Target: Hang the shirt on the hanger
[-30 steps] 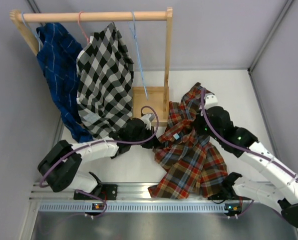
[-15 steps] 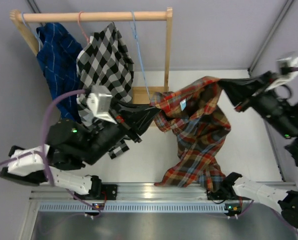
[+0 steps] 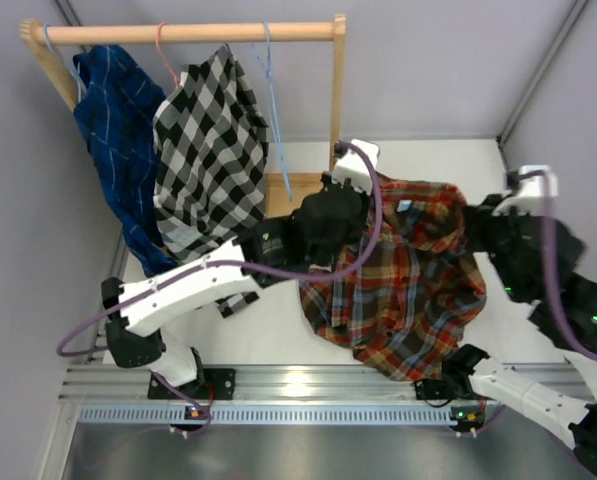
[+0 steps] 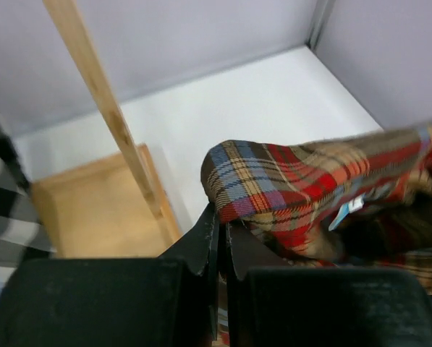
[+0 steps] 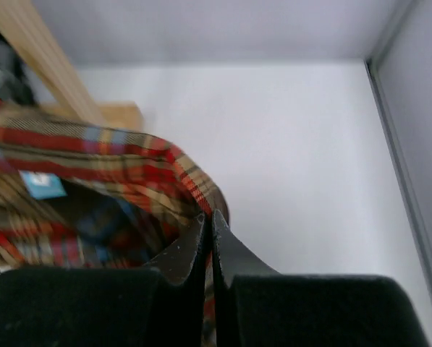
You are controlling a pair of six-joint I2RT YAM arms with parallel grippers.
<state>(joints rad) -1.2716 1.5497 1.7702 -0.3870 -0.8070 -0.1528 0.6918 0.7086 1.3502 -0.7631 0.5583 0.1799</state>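
Observation:
The red, orange and navy plaid shirt (image 3: pixel 408 285) hangs spread in the air between my two grippers, its lower part drooping towards the table. My left gripper (image 3: pixel 363 195) is shut on the shirt's upper left edge, as the left wrist view shows (image 4: pixel 221 213) with the plaid fabric (image 4: pixel 310 181) bunched at the tips. My right gripper (image 3: pixel 475 215) is shut on the upper right edge, also seen in the right wrist view (image 5: pixel 208 215) with the shirt (image 5: pixel 92 166) stretching left. The light-blue hanger (image 3: pixel 275 110) hangs empty from the wooden rod (image 3: pixel 193 33), left of the shirt.
A wooden rack post (image 3: pixel 336 95) and its base board (image 3: pixel 298 195) stand just behind my left gripper. A black-and-white checked shirt (image 3: pixel 208 160) on a pink hanger and a dark blue shirt (image 3: pixel 118 130) hang on the rod. Grey walls close in at the left and right.
One second ago the shirt lay on the table under both grippers. Both arms have lifted it and spread it; my left gripper has since swung right, near the rack post.

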